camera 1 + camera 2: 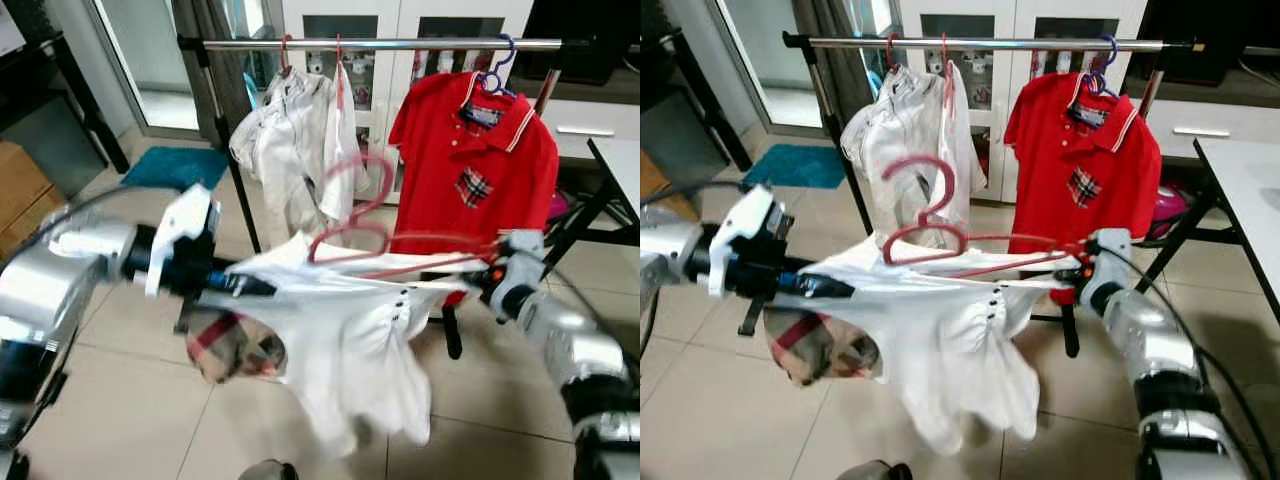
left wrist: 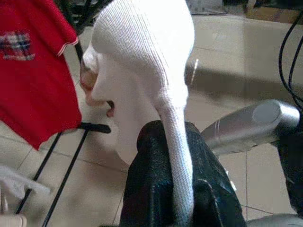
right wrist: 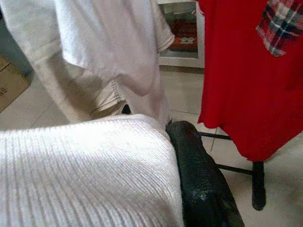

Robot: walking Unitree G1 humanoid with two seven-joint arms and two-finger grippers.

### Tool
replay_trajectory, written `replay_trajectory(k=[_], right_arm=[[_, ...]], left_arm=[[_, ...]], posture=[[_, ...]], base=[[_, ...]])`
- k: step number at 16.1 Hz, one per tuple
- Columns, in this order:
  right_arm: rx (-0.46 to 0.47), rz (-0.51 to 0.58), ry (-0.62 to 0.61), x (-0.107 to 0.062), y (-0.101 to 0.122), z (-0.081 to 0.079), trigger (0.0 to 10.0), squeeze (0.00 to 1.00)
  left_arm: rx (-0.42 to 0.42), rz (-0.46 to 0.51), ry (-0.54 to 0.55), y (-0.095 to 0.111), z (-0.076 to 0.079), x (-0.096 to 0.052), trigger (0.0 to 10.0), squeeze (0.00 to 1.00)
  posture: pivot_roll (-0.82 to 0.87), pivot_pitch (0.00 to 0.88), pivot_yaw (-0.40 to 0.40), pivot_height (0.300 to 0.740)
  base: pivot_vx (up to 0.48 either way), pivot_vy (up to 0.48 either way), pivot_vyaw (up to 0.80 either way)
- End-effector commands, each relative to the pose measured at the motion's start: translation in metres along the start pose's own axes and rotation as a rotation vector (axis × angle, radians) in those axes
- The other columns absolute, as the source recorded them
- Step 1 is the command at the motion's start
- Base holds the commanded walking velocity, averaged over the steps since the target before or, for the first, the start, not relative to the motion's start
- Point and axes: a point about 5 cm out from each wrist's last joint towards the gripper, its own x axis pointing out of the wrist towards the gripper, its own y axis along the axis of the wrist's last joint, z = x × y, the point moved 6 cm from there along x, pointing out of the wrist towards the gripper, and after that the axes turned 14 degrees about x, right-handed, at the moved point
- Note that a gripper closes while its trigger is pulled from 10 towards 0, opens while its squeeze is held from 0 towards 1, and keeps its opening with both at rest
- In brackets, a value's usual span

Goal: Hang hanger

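Before the clothes rail (image 1: 400, 44), the left pincer (image 1: 262, 287) and right pincer (image 1: 478, 279) each clamp an end of the white shirt (image 1: 350, 340) on its red hanger (image 1: 350, 235), held below the rail. Behind hang a red polo (image 1: 475, 170) and white garments (image 1: 295, 140), over a tiled floor (image 1: 130, 400).

1. The two eye views look forward and down from head height at a clothes rail (image 1: 380, 44) on the far side.
2. The left wrist view looks close along white knit cloth (image 2: 156, 61) toward the red shirt (image 2: 33, 71).
3. The right wrist view, equally close, shares that red shirt.
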Motion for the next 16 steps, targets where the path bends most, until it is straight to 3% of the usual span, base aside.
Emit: replay_trajectory(k=[1, 4, 8, 10, 12, 13, 16], right_arm=[[0.069, 0.059, -0.412, -0.05, 0.019, 0.106, 0.0, 0.0], [0.05, 0.085, -0.449, -0.054, 0.034, 0.114, 0.0, 0.0], [0.002, 0.141, -0.455, -0.054, 0.059, 0.114, 0.0, 0.0], [-0.02, 0.16, -0.44, -0.053, 0.065, 0.11, 0.0, 0.0], [-0.038, 0.171, -0.396, -0.05, 0.069, 0.102, 0.0, 0.0], [-0.048, 0.173, -0.374, -0.048, 0.069, 0.098, 0.0, 0.0], [-0.099, 0.17, -0.268, -0.041, 0.07, 0.075, 0.0, 0.0]], left_arm=[[0.028, -0.107, 0.103, -0.001, -0.006, -0.045, 0.0, 0.0], [0.016, -0.174, 0.094, -0.011, 0.0, -0.047, 0.0, 0.0], [0.075, -0.397, 0.137, -0.044, -0.005, -0.058, 0.0, 0.0], [0.179, -0.555, 0.268, -0.059, -0.029, -0.071, 0.0, 0.0], [0.271, -0.635, 0.383, -0.064, -0.052, -0.078, 0.0, 0.0], [0.295, -0.652, 0.399, -0.067, -0.056, -0.076, 0.0, 0.0], [0.29, -0.687, 0.341, -0.085, -0.049, -0.062, 0.0, 0.0]], posture=[[-0.05, 0.0, 0.067, 0.74], [-0.04, 0.0, 0.062, 0.74], [-0.05, 0.0, 0.069, 0.74], [-0.05, 0.0, 0.073, 0.74], [-0.05, 0.0, 0.08, 0.74], [-0.05, 0.0, 0.083, 0.74], [-0.05, 0.0, 0.087, 0.74]], base=[[0.0, 0.0, 0.0], [0.0, 0.0, 0.0], [0.0, 0.0, 0.0], [0.0, 0.0, 0.0], [0.0, 0.0, 0.0], [0.0, 0.0, 0.0], [0.0, 0.0, 0.0]])
